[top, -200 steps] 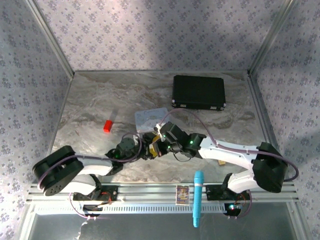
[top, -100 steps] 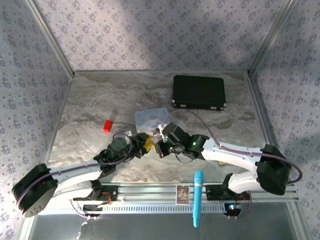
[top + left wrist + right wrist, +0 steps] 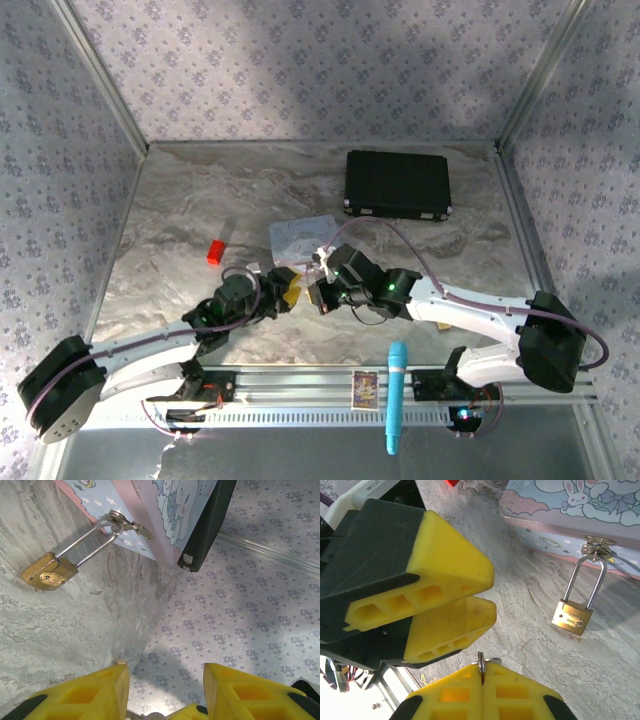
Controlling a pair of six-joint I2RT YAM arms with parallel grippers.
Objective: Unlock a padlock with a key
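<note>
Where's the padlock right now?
In the right wrist view, the padlock lies on the marble table at right, its shackle hooked through the hasp of the pastel tin.

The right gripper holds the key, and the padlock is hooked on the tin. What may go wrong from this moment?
1. The key barely sticks out of the shut right gripper, so it may twist or slip when pressed into the lock.
2. The left gripper is open and apart from the padlock, which lies loose on the table, hooked to the tin. A push may only swing it aside.
3. The two grippers are close together and might collide.
</note>
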